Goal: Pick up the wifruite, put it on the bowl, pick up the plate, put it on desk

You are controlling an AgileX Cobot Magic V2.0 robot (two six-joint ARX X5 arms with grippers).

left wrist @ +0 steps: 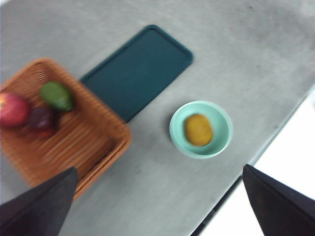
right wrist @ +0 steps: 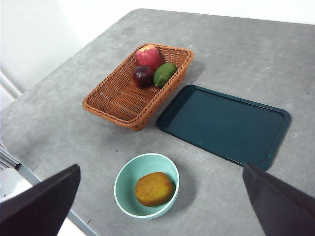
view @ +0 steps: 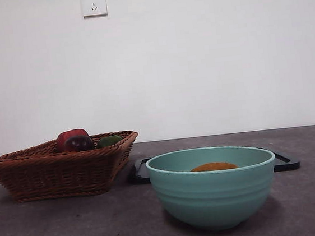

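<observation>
Trouble looked likeliest at the plate (right wrist: 224,125): a flat, thin-rimmed dark teal tray lying flush on the matte grey desk (right wrist: 275,54), it offered little edge, so jaws might slip or scrape. The wifruite (right wrist: 154,189), dull orange-brown and rounded, sat inside the smooth, ridged teal bowl (view: 213,194), near the woven wicker basket (right wrist: 135,88). Left gripper (left wrist: 157,206) and right gripper (right wrist: 162,209) hung high, jaws wide apart, holding nothing.

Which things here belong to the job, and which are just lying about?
Job: wifruite inside the teal bowl; dark tray serving as the plate; desk.
Lying about: wicker basket, red apple, dark purple fruit, green fruit.
</observation>
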